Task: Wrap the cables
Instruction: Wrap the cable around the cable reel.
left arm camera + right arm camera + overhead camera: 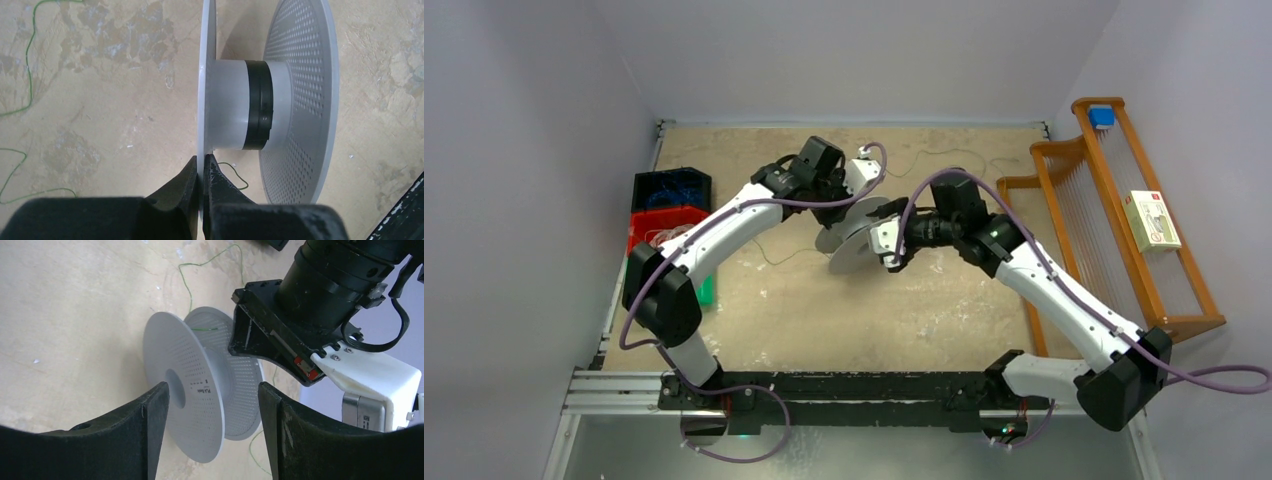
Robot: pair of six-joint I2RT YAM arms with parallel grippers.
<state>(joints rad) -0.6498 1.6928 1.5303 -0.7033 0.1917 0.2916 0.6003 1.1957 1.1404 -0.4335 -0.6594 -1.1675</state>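
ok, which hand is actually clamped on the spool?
The left hand: it is pinched shut on the rim of one disc of the spool. The right hand stands open, gripping nothing.

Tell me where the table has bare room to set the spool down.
Widest bare patch: the near table, between the spool and the front rail. The far left corner behind the blue bin looks free. Crowded: the middle, where the left gripper and right gripper meet the spool, and the far strip toward the rack, crossed by thin wire.
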